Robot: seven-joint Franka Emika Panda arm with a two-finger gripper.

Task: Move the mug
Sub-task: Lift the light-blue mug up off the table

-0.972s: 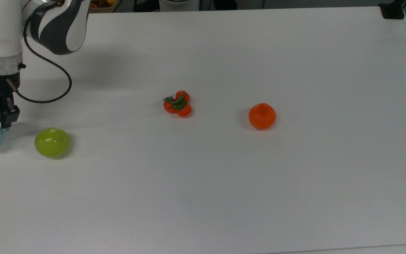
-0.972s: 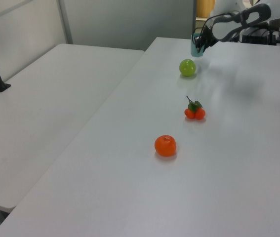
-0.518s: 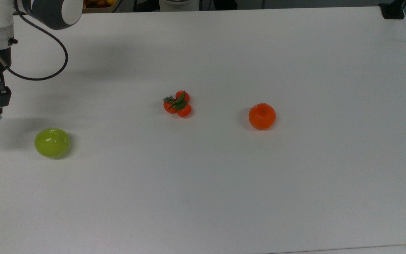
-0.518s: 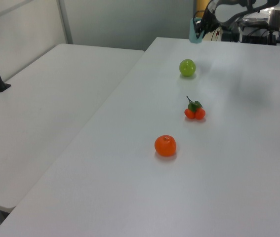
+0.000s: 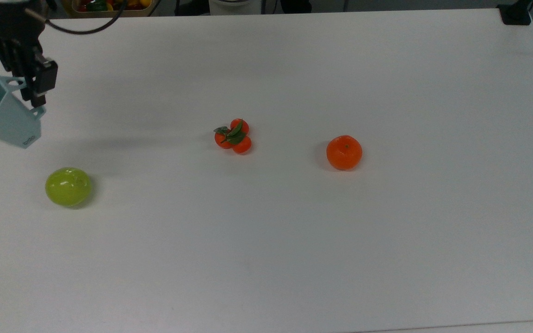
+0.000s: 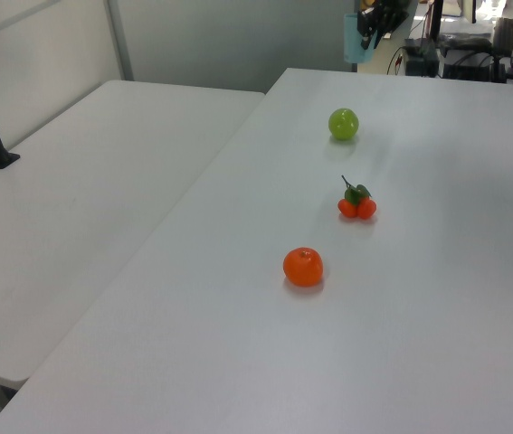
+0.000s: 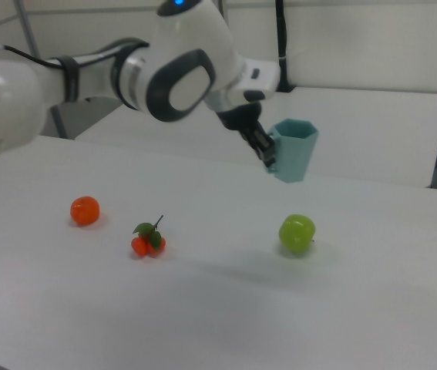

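Up from the table has gone the mug (image 5: 3,112), which sat low beside the green apple (image 5: 68,186) a second ago and now hangs in the air with the gripper (image 5: 33,90). Its handle is pinched between the two black fingers (image 5: 40,83), pressed tight on it. In the right view the mug (image 7: 294,149) is clear of the white table (image 7: 226,308) and floats above the green apple (image 7: 297,233), a bit toward the right view's left, with its open mouth up and its body nearly upright. In the top view the mug is tipped so you look into its pale blue-green inside, and it sits at the top view's far left, higher in the picture than the apple. In the left view the mug (image 6: 354,23) is small and far off, past the back edge of the table, with the gripper (image 6: 370,20) just beside it. The bunch of small red fruits with green leaves (image 5: 233,136) lies near the middle of the table. The orange (image 5: 344,152) lies well apart from it, toward the top view's right. Both fruits and the apple rest on the table in a loose row, and nothing touches them.
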